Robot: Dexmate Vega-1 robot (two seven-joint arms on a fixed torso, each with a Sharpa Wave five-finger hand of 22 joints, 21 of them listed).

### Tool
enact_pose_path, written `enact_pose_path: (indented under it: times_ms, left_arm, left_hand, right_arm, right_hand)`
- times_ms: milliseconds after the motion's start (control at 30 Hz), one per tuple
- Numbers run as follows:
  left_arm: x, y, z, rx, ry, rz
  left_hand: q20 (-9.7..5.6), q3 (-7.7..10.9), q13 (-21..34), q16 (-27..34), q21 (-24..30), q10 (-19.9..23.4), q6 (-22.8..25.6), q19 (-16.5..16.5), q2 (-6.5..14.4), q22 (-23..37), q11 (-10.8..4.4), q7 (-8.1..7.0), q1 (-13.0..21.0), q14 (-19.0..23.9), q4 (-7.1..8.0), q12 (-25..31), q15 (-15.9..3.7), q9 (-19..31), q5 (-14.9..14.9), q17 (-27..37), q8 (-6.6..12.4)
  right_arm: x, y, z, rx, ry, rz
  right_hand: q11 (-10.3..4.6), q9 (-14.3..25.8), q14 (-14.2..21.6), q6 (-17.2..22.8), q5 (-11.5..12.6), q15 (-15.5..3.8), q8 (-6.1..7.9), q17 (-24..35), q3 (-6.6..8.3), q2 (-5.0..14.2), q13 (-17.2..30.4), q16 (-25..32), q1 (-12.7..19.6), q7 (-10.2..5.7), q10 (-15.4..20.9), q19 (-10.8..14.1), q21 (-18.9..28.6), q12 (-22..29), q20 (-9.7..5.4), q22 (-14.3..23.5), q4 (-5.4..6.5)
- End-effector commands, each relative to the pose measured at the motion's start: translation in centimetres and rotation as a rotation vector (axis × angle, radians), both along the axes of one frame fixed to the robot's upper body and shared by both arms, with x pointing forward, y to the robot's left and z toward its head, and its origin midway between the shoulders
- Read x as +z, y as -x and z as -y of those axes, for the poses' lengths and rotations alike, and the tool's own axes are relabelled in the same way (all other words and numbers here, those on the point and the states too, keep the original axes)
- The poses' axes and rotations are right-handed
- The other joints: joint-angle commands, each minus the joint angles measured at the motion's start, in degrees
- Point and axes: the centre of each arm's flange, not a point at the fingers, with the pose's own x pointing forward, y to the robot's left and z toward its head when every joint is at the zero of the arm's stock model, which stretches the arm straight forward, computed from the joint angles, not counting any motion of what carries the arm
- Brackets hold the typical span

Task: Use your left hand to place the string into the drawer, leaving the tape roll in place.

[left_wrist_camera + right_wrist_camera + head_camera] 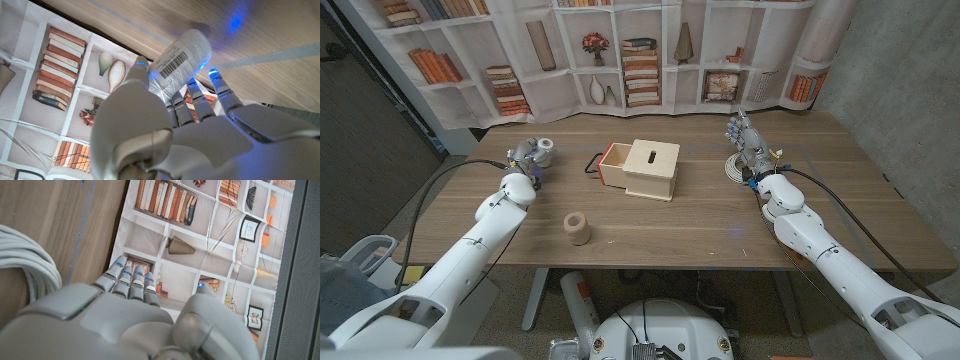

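Left hand point(165, 130) is closing on the string point(180, 57), a shrink-wrapped spool (label outward), at the counter's point(720, 230) far-left end, well apart from the drawer point(613, 165). Likely light, its film slippery; hold around its middle.

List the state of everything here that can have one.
Drawer: pulled open.
String: in plastic wrap, not yet held, the left robot hand closing on it.
Tape roll: standing on end, untouched.
Right robot hand: open, holding nothing.
Cable: coiled.
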Motion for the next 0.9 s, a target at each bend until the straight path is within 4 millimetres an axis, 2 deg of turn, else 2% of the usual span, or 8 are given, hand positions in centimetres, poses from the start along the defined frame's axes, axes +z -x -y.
enact_pose_path:
  times_ms: [33, 233, 900]
  left_arm:
    - [0.0, 0.4, 0.4, -0.018, 0.024, 0.048]
    - [-0.3, 0.5, 0.4, -0.071, 0.104, 0.095]
    - [-1.1, 0.1, 1.1, -0.175, 0.232, 0.131]
  left_hand:
    - [-3.31, 0.68, 0.2, 0.1, 1.0, 1.5, 1.9, 2.6, 0.8, 0.3, 0.23, 0.82, 1.0, 1.7, 0.36, -0.4, -3.75, 0.1, -1.4, 0.1, 0.31]
    - [-4.80, 0.73, 0.2, 0.2, 1.3, 2.9, 2.9, 3.5, 0.8, 0.3, 0.24, 1.29, 1.1, 3.0, 0.69, -0.3, -3.53, 0.0, -2.4, 0.1, 0.40]
    - [-4.64, 0.73, 0.2, -0.1, 1.2, 4.6, 4.9, 3.6, 0.8, 0.3, 0.21, 1.19, 0.9, 4.1, 1.23, -0.5, -3.68, 0.0, -3.8, 0.1, 0.62]
  right_arm:
    - [0.0, 0.5, 0.2, -0.007, 0.001, 0.008]
    - [0.0, 0.5, 0.1, -0.006, 0.005, 0.006]
    - [0.5, 1.1, 0.2, -0.017, 0.018, 0.011]
  right_hand:
    - [0.01, 0.3, 0.4, 0.7, 0.2, -0.18, 0.08, 0.3, -0.18, 0.02, 0.3, -0.2, 0.0, -0.01, 0.4, 0.4, -0.2, -0.3, -0.09, 0.3, -0.15]
    - [0.10, 0.3, 0.4, 0.7, 0.2, -0.24, 0.08, 0.3, -0.20, 0.05, 0.3, -0.2, -0.1, 0.02, 0.5, 0.4, -0.3, -0.3, -0.12, 0.3, -0.17]
    - [0.05, 0.3, 0.6, 0.9, 0.2, -0.21, 0.11, 0.3, -0.26, 0.13, 0.3, -0.2, -0.1, 0.08, 0.6, 0.6, -0.6, -0.4, -0.16, 0.3, -0.24]
